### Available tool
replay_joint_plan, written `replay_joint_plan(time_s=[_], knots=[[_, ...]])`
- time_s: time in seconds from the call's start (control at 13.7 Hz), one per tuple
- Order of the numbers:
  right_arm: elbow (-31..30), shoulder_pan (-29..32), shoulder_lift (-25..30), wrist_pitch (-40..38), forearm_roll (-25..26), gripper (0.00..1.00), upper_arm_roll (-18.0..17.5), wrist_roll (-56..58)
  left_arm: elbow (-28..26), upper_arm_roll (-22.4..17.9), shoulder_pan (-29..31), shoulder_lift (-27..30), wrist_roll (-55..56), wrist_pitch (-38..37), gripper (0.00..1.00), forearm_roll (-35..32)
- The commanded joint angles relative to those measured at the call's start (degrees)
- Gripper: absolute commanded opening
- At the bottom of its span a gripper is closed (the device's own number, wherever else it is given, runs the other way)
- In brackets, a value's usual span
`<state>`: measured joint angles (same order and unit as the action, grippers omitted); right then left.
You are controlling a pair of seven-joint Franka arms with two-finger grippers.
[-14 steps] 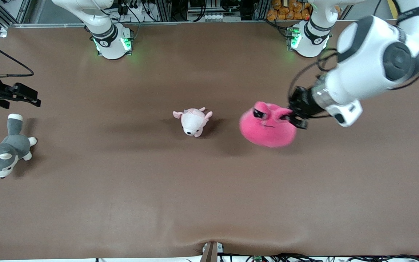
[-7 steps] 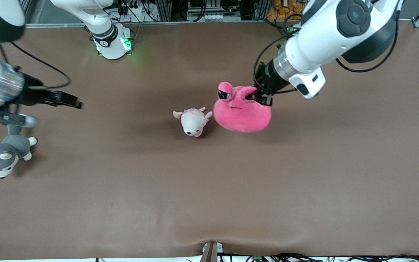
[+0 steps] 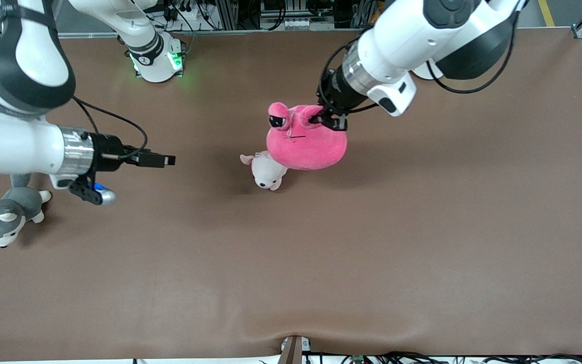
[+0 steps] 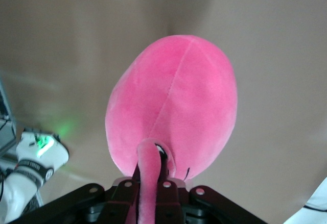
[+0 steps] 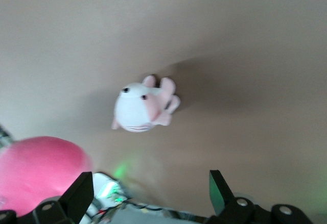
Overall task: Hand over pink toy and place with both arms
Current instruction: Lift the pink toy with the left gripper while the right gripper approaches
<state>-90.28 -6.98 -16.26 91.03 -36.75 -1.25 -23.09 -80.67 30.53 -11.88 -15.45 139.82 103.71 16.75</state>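
**Halfway to the handover, toy in the air**

While the left gripper (image 3: pixel 329 121) has the pink toy (image 3: pixel 305 141) pinched by one of its eye bumps, the plush hangs clear of the brown table (image 3: pixel 422 242), over the middle of it and partly over the small pale pink-and-white plush (image 3: pixel 265 173) lying there. From the left wrist view the jaws are closed tight on that bump, with the round body (image 4: pixel 173 106) dangling below them.

The right gripper (image 3: pixel 162 160) is out over the table toward the right arm's end, well apart from the toy, pointing its way. Its fingers (image 5: pixel 76 193) stand wide open with nothing between them; the right wrist view shows the pale plush (image 5: pixel 143 106) ahead and only an edge of the pink toy (image 5: pixel 38 170).

So, as I read it, the pick-up is done and the carry toward the middle is under way. What is left is the meeting of the two grippers, the right one taking hold, the left one letting go, and then the placing. The grey-and-white husky plush (image 3: pixel 3 215) lies untouched at the right arm's end, nearer the front camera than that arm's wrist.
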Motion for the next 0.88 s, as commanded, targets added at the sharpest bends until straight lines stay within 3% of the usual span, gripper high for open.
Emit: replay_joint_plan(time_s=[0.0, 0.22, 0.44, 0.81], knots=[[2.4, -2.1, -4.5, 2.6, -5.9, 1.0, -0.2, -4.1, 2.5, 0.0, -2.0, -2.6, 3.4, 2.7, 0.0, 2.7], [2.7, -3.3, -4.3, 1.4, -9.5, 1.0, -0.3, -11.0, 2.4, 0.0, -3.8, -3.3, 4.4, 4.4, 0.0, 3.2], [2.7, -4.1, -4.6, -1.9, -21.1, 1.0, -0.2, -12.7, 2.1, 0.0, -5.3, -3.7, 4.4, 6.5, 0.0, 4.4], [-1.1, -3.2, -4.7, -13.7, -23.1, 1.0, -0.2, -16.2, 2.2, 0.0, -5.8, -6.2, 4.6, 9.5, 0.0, 6.8]])
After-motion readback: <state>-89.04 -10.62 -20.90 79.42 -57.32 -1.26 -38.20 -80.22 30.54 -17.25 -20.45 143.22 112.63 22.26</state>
